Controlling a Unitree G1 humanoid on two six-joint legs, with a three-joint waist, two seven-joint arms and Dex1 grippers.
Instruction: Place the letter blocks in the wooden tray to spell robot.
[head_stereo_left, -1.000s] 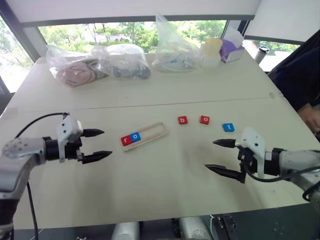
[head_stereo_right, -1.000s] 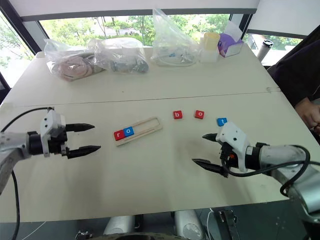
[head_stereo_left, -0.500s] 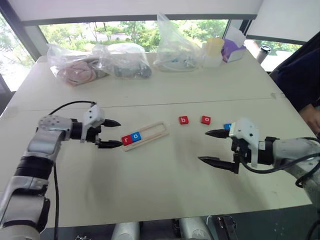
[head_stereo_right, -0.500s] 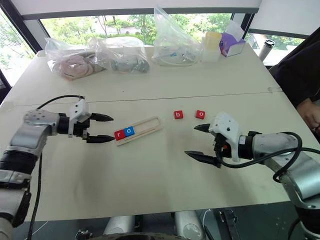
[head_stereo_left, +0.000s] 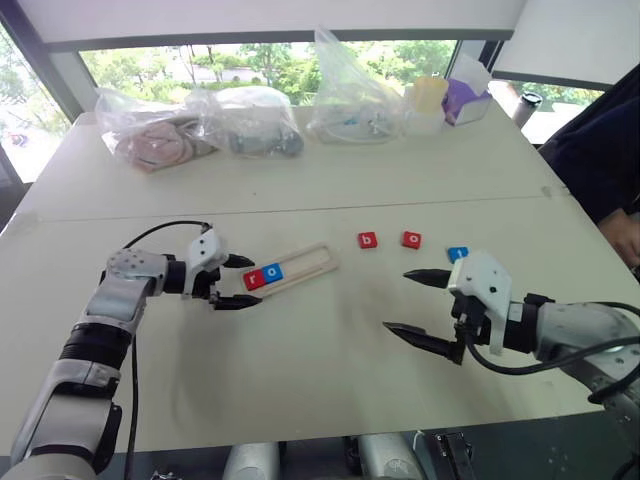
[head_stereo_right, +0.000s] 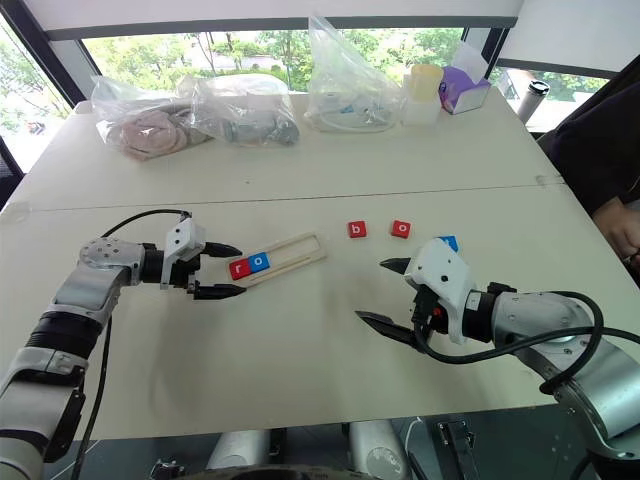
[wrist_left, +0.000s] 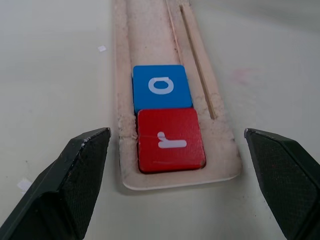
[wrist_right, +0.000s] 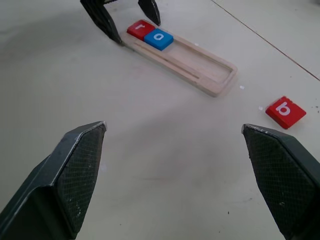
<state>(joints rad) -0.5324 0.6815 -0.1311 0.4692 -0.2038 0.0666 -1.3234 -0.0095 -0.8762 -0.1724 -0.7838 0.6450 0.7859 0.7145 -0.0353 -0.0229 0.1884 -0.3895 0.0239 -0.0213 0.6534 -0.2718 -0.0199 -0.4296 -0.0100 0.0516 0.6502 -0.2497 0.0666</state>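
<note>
Windows back a pale table (head_stereo_left: 330, 380); the wooden tray (head_stereo_left: 300, 267) holds r and o. Loose blocks (head_stereo_left: 368, 240), probably light and stiff, suit edge pinches. Both the left hand (head_stereo_left: 238, 281) and right hand (head_stereo_left: 412, 303) gape empty.

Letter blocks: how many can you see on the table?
5. A red r and blue o sit in the wooden tray. A red b, red o and blue t, partly hidden behind the right gripper, lie loose on the table.
</note>
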